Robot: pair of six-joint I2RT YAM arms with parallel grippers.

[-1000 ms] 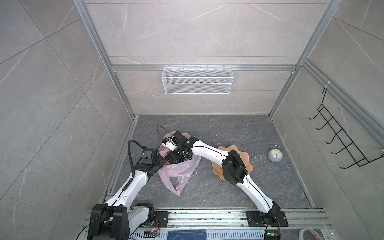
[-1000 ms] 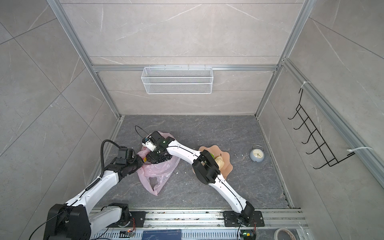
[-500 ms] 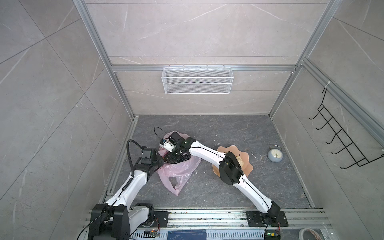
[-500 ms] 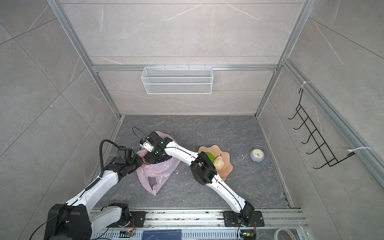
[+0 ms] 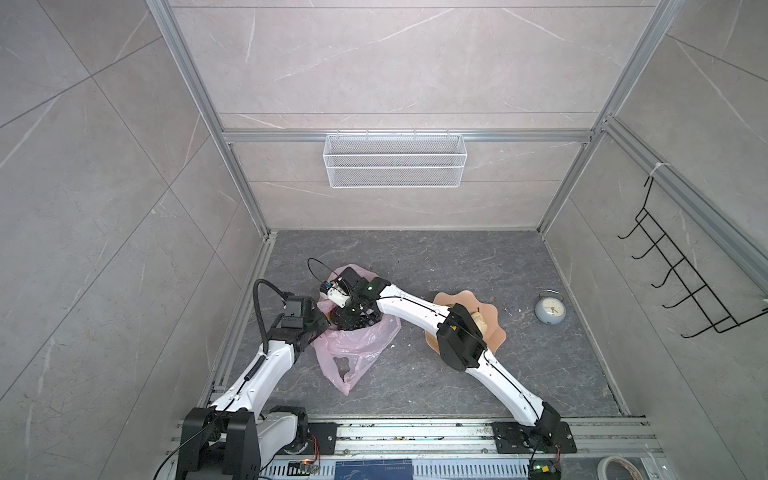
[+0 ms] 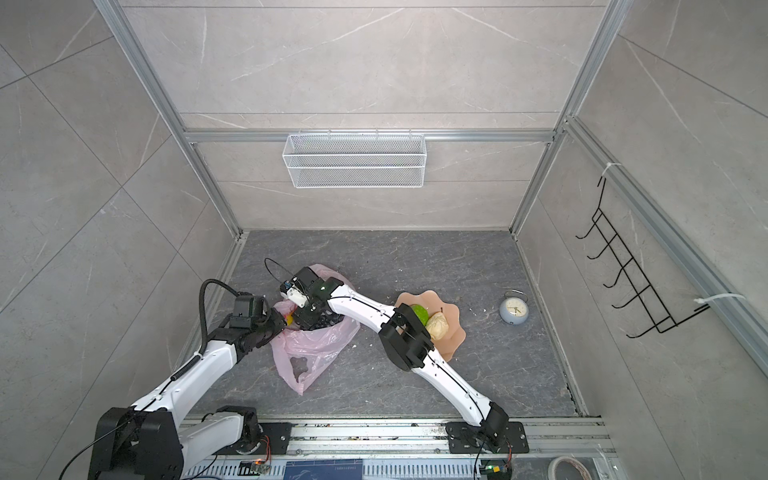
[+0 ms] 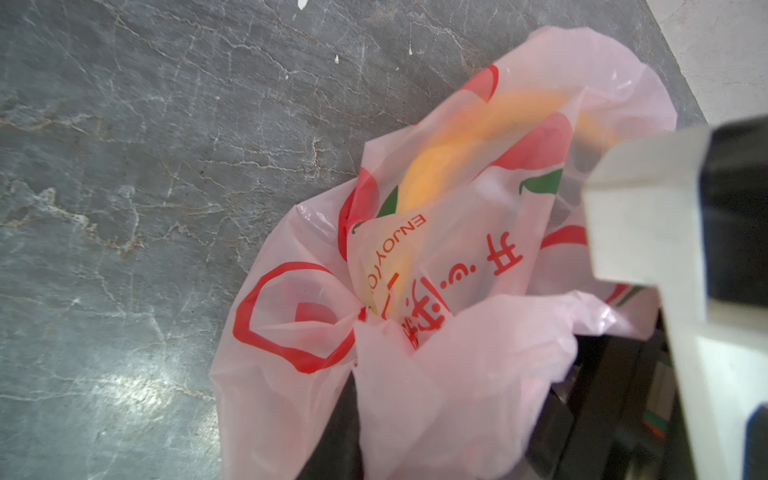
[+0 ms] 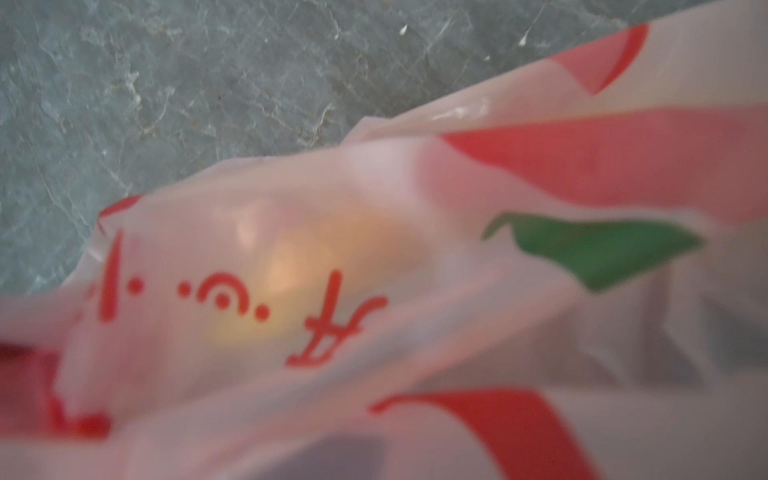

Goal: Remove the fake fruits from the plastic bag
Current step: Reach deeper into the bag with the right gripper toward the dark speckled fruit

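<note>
Plastic bag lies crumpled on the worktop, banana showing through the film. Left hand pinches the bag's edge. Right hand, barely shifted from a second ago, is buried in the mouth; spread or pressed together, can't tell. Green fruit and beige piece sit on the plate, partly behind the right elbow.

Noted white shells and black joints on left arm and right arm; ribbed black hose on left; thin black cable on right.
</note>
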